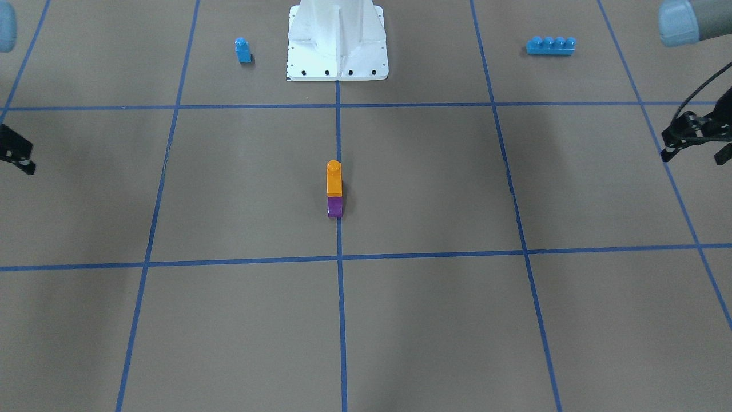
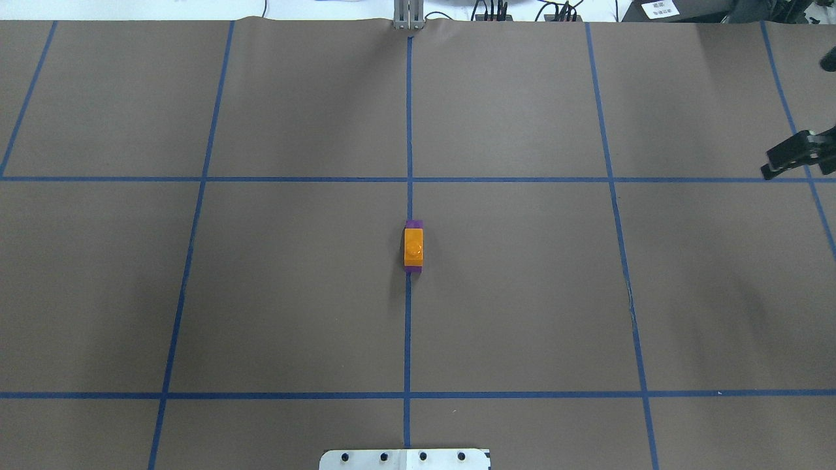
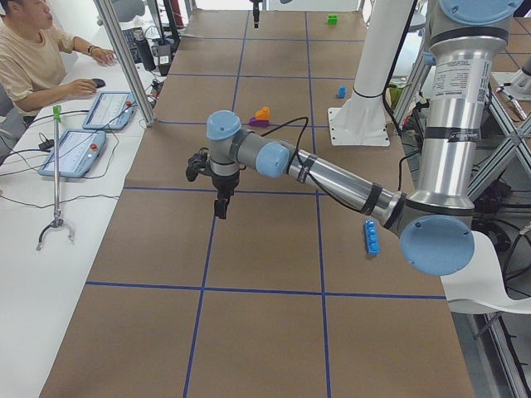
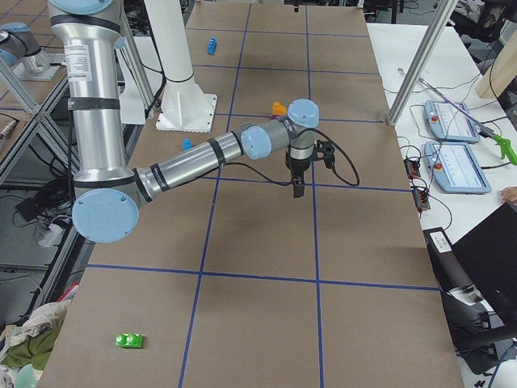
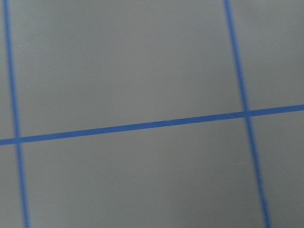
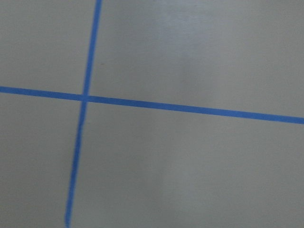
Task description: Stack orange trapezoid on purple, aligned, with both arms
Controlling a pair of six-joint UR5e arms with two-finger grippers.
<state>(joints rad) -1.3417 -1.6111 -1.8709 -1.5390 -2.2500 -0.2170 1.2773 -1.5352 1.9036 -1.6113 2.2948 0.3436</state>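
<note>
The orange trapezoid (image 1: 334, 180) sits on top of the purple brick (image 1: 335, 207) at the table's centre, on the middle tape line. From overhead the orange trapezoid (image 2: 413, 247) covers nearly all of the purple brick (image 2: 414, 224), and their sides line up. My left gripper (image 1: 693, 155) hangs far off to the stack's side, its fingers apart and empty. My right gripper (image 1: 17, 157) is far off on the other side, cut by the frame edge. It also shows at the overhead view's right edge (image 2: 793, 156); whether it is open cannot be told.
A small blue single-stud brick (image 1: 243, 50) and a long blue four-stud brick (image 1: 551, 46) lie either side of the white base pedestal (image 1: 337, 40). A green brick (image 4: 129, 340) lies near one table end. An operator (image 3: 37, 58) sits beside the table.
</note>
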